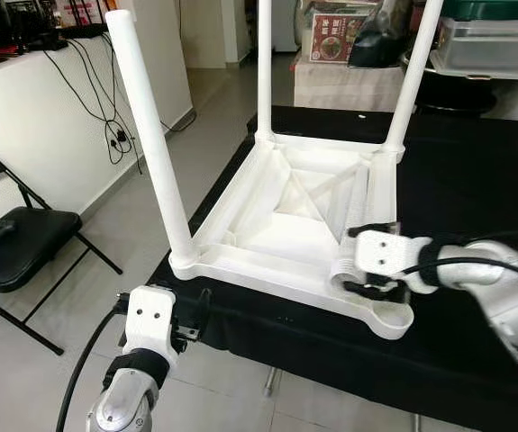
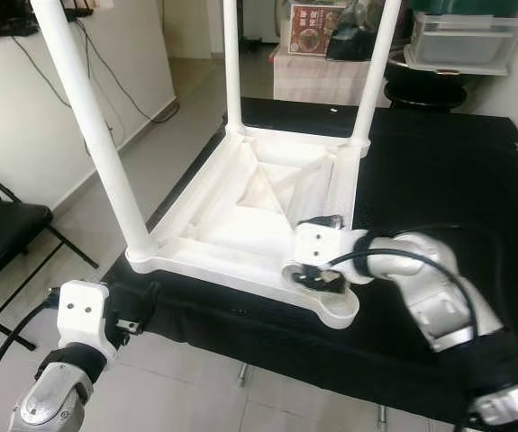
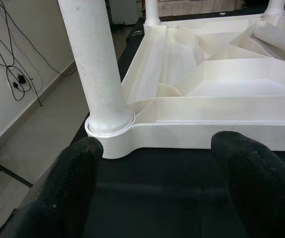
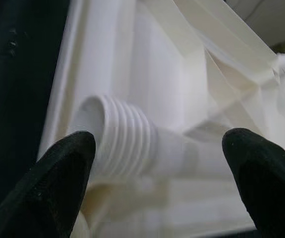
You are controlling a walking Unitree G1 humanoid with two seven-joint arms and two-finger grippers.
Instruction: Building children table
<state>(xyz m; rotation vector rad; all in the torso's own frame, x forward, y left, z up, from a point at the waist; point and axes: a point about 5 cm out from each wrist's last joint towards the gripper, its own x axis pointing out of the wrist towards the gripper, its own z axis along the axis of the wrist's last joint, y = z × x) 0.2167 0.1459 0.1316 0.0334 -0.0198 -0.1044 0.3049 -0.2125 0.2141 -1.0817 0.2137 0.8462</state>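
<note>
A white plastic children's table (image 1: 277, 225) lies upside down on a black-covered bench (image 1: 475, 171). Three white legs stand up from its corners: near left (image 1: 150, 135), far left (image 1: 264, 72) and far right (image 1: 413, 81). The near right corner socket (image 1: 394, 317) holds no leg. A loose leg (image 1: 376, 193) lies inside the frame along the right side, its threaded end (image 4: 127, 144) toward me. My right gripper (image 1: 367, 261) is open, one finger on each side of that threaded end. At the bench's front edge, my left gripper (image 1: 195, 322) is open and faces the near left corner (image 3: 107, 134).
A black folding chair (image 1: 15, 243) stands on the floor to the left. Cables (image 1: 105, 117) hang down the white wall there. Boxes (image 1: 340, 36) and a plastic bin (image 1: 488, 40) sit behind the bench. Bare tiled floor lies to the left and in front.
</note>
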